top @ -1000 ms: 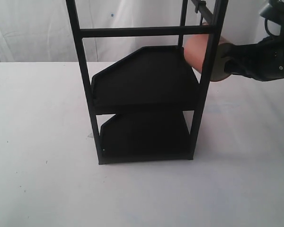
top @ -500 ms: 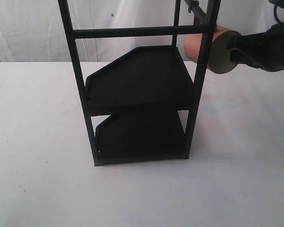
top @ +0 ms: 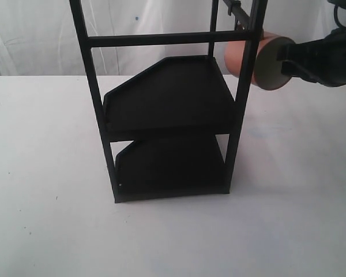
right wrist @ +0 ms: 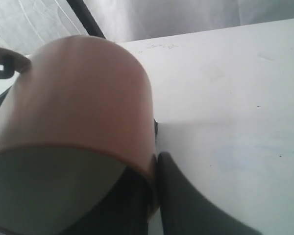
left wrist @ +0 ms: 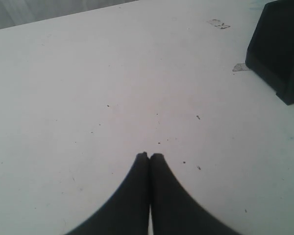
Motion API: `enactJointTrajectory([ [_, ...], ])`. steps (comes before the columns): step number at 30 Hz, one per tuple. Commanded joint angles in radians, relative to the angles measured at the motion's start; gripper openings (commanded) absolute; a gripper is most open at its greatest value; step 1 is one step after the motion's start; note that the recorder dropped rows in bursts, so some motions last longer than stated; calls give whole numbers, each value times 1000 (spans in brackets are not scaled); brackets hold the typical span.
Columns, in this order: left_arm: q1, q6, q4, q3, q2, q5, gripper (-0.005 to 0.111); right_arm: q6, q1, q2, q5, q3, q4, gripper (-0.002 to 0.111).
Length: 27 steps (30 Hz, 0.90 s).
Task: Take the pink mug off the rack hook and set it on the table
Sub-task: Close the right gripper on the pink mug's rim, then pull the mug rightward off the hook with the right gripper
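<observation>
The pink mug [top: 240, 55] hangs tipped on its side behind the black rack's [top: 167, 104] top right post, its mouth facing right. My right gripper [top: 287, 61] is shut on the mug's rim. In the right wrist view one finger [right wrist: 186, 200] lies outside the mug [right wrist: 83, 93] wall and the other inside. The rack hook [top: 237, 10] juts out just above the mug. The mug's handle [right wrist: 7, 58] has something dark in its loop; I cannot tell if that is the hook. My left gripper [left wrist: 150, 155] is shut and empty over the table [left wrist: 88, 73].
The rack has two black shelves and stands mid-table [top: 46, 173]. White cloth hangs behind. One corner of the rack's base [left wrist: 279, 54] shows in the left wrist view, apart from the left gripper.
The mug and the right gripper have risen a little and moved slightly right. The rack has slid a little to the left.
</observation>
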Motion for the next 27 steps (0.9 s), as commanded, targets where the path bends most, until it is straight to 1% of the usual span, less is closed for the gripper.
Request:
enactJointTrajectory([
  [1, -5, -1, -6, 2, -4, 3, 0, 8, 0, -14, -15, -1, -4, 0],
  [7, -5, -1, -6, 2, -4, 3, 0, 11, -1, -14, -74, 22, -5, 0],
  [18, -5, -1, -6, 2, -4, 3, 0, 9, -1, -23, -57, 21, 25, 0],
  [21, -5, -1, -6, 2, -4, 3, 0, -9, -1, -47, -53, 21, 59, 0],
  [27, -5, -1, -6, 2, -4, 3, 0, -20, -1, -115, -55, 21, 55, 0],
])
